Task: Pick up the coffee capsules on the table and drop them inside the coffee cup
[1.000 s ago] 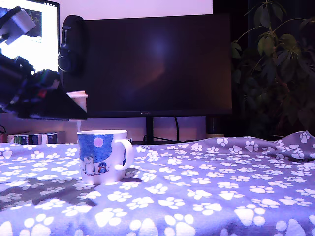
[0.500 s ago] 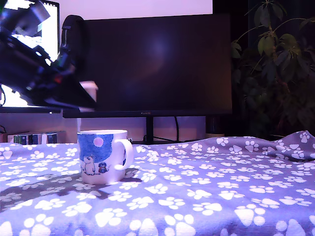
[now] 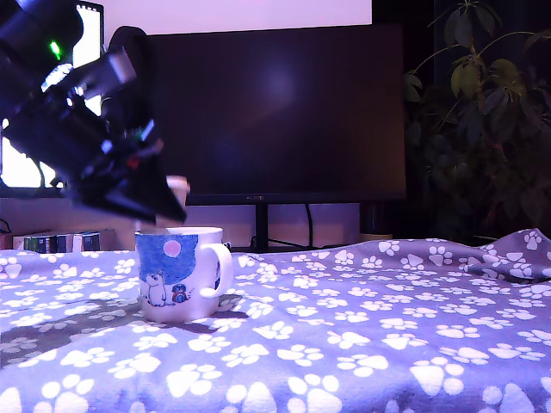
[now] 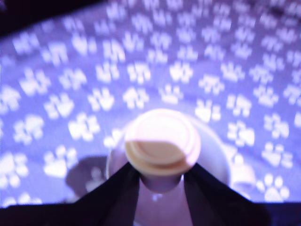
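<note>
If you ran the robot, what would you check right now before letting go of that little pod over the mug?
1. Gripper shut on the cream capsule: ok.
2. Capsule above the coffee cup mouth: ok in the wrist view.
3. Cup upright on the table: ok.
4. Cup's inside empty: cannot tell, the capsule hides it.
5. Blue capsule's whereabouts: cannot tell, not in view.

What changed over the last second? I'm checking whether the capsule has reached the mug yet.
The gripper, shut on the cream capsule, swung toward the exterior view's right and tilted down, so the capsule now hangs just above the coffee cup; the wrist view shows the cup's rim right below it. It has not been let go. The cup and the paw-print cloth stayed put.
</note>
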Robot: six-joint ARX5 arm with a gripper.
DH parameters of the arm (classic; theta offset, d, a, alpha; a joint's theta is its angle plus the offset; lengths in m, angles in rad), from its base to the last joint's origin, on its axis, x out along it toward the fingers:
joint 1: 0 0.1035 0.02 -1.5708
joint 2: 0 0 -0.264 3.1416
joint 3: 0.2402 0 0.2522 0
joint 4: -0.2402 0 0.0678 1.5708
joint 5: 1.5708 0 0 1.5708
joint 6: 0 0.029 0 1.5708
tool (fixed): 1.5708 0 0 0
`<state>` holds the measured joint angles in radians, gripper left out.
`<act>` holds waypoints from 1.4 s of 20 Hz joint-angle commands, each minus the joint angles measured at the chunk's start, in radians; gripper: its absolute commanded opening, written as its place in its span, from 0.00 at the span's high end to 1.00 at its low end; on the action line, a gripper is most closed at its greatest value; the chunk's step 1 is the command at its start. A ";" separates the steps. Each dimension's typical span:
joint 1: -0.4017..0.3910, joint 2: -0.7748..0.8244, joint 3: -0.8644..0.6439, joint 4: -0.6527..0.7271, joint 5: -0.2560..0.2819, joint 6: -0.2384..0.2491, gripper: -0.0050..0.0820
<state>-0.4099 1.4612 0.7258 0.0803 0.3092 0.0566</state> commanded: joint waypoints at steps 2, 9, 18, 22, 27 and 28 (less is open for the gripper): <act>-0.001 0.018 0.024 -0.017 0.001 0.003 0.84; -0.001 0.018 0.024 -0.030 0.004 -0.005 0.84; -0.001 0.018 0.024 -0.031 0.005 -0.031 0.84; -0.001 0.018 0.024 -0.031 0.005 -0.031 0.84; -0.001 0.018 0.024 -0.034 0.005 -0.056 0.82; -0.001 0.018 0.024 -0.035 0.013 -0.056 0.75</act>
<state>-0.4099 1.4631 0.7425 0.0441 0.3153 0.0063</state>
